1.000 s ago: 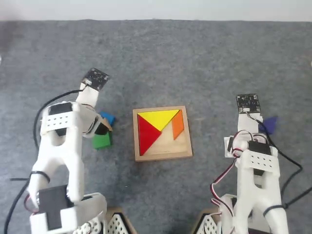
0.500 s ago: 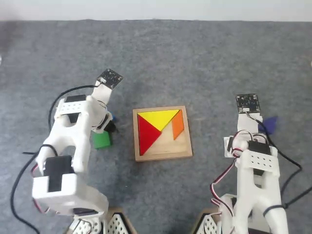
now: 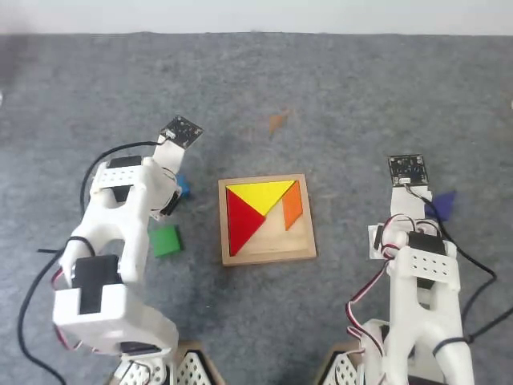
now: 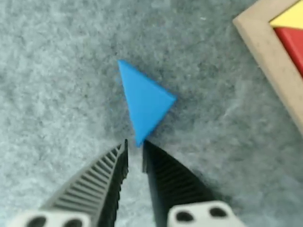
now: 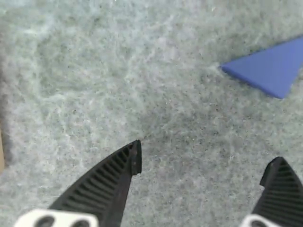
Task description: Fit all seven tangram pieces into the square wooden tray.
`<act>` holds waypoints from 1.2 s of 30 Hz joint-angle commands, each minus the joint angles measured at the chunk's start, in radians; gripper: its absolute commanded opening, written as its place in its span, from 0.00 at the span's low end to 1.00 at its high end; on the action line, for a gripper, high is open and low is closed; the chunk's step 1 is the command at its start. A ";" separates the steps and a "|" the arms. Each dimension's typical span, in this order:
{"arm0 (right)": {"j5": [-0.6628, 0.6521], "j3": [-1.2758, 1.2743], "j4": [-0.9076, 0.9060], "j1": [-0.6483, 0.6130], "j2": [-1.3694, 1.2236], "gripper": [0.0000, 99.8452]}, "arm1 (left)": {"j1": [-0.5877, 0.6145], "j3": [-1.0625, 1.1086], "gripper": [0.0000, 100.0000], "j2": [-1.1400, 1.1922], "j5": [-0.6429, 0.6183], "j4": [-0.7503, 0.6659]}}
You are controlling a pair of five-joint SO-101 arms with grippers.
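1. In the high view, the white plastic left arm point(image 3: 120, 233) rose from the lower left corner. It was bent and leaned up toward the middle of the frame.
2. The left end effector point(image 4: 135, 147) had two black ribbed fingers point(image 4: 163, 175). They were almost pressed together, with just a thin gap, and nothing sat between them.
3. A flat blue triangle point(image 4: 144, 101) lay on the table just in front of those tips, with one sharp corner aimed at the gap. I could not tell if it touched them.
4. The white right arm point(image 3: 421, 281) stood in the lower right of the high view and pointed straight up the frame.
5. The right end effector point(image 5: 208, 158) was spread wide over bare table, holding nothing.
6. A flat purple-blue triangle point(image 5: 270, 71) lay near it.
7. The square wooden tray point(image 3: 268, 250) sat in the middle of the high view, between the two arms. It had a pale, smooth rim.
8. Inside it lay a yellow triangle point(image 3: 260, 195) along the top, a red triangle point(image 3: 239, 220) on the left and an orange slanted piece point(image 3: 292, 204) on the right. The lower right part was bare wood.
9. A green square point(image 3: 166, 240) lay on the table left of the tray, beside the left arm.
10. A small blurry orange shape point(image 3: 276, 122) showed above the tray.
11. The table point(image 3: 337, 88) was covered in fuzzy grey felt.
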State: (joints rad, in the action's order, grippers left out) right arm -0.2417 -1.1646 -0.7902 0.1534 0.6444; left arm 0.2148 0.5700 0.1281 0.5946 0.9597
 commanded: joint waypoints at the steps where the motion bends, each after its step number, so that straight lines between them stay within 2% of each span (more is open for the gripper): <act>1: -0.005 0.008 0.016 0.012 0.030 0.40 | -0.005 -0.042 0.04 -0.018 -0.009 0.023; 4: -0.003 0.008 0.016 0.013 0.030 0.40 | 0.011 -0.085 0.06 -0.020 -0.025 0.040; 9: -0.003 0.008 0.015 0.013 0.030 0.40 | -0.032 -0.337 0.17 -0.014 -0.178 0.141; 11: -0.003 0.015 0.013 0.013 0.030 0.40 | -0.052 -0.427 0.18 -0.008 -0.265 0.212; 14: -0.005 0.091 -0.018 0.013 0.021 0.40 | -0.052 -0.450 0.18 -0.008 -0.454 0.265; 17: -0.008 0.295 -0.111 -0.028 -0.068 0.40 | -0.066 -0.374 0.18 -0.008 -0.611 0.245; 21: 0.000 0.695 -0.239 -0.127 -0.335 0.40 | -0.098 -0.220 0.18 -0.020 -0.717 0.106; 23: 0.046 0.902 -0.265 -0.188 -0.506 0.40 | -0.092 -0.180 0.18 -0.020 -0.758 0.043; 28: 0.236 1.370 -0.349 -0.351 -0.885 0.40 | -0.071 -0.096 0.18 -0.009 -0.819 -0.114; 31: 0.327 1.597 -0.417 -0.440 -1.024 0.40 | -0.077 -0.067 0.18 -0.009 -0.818 -0.138; 36: 0.302 1.757 -0.412 -0.564 -1.184 0.40 | -0.078 -0.054 0.18 -0.009 -0.795 -0.126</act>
State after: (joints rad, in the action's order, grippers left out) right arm 0.0760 0.4680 -1.2029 -0.3498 -0.5017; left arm 0.1396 0.5178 0.1281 -0.2064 0.8477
